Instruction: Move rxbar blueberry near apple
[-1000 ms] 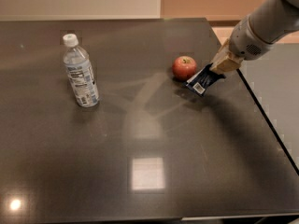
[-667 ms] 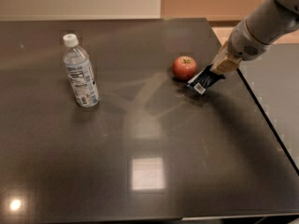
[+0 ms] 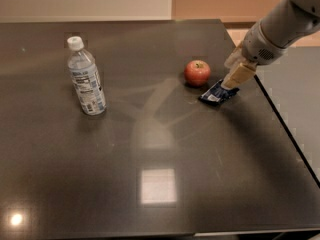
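Observation:
The red apple sits on the dark table, right of centre. The rxbar blueberry, a dark blue wrapped bar, lies flat on the table just to the right of the apple and slightly in front of it, a small gap between them. My gripper reaches in from the upper right. It hangs over the bar's right end with its tan fingers open, the tips just at the bar's end.
A clear plastic water bottle with a white cap stands upright at the left of the table. The table's right edge runs close behind the bar. A grey floor lies beyond it.
The bar was held tilted at the fingertips. It now lies flat on the table beside the apple, and the gripper has opened and let go of it.

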